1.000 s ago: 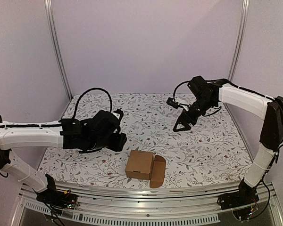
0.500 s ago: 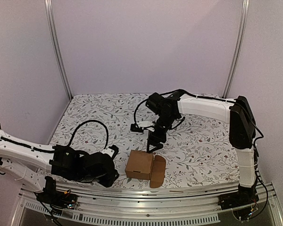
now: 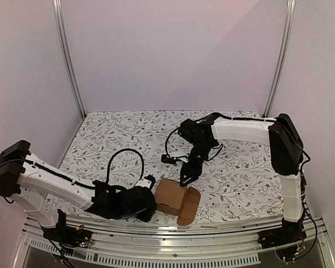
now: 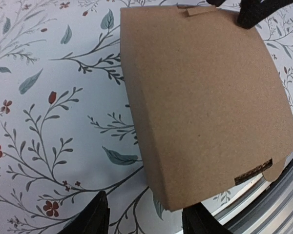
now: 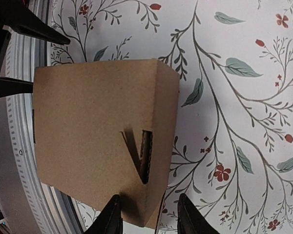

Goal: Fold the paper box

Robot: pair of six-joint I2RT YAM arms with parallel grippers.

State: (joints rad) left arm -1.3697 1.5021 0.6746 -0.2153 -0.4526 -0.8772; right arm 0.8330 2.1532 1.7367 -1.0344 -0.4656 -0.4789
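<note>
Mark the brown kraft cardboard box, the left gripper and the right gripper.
brown kraft cardboard box (image 3: 170, 193), top external view, its top panel.
left gripper (image 4: 145, 210), left wrist view, midway between its jaws.
right gripper (image 5: 147, 202), right wrist view, midway between its jaws.

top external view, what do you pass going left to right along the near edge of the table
left arm → left fingers → paper box → its open flap → right arm's upright link
</note>
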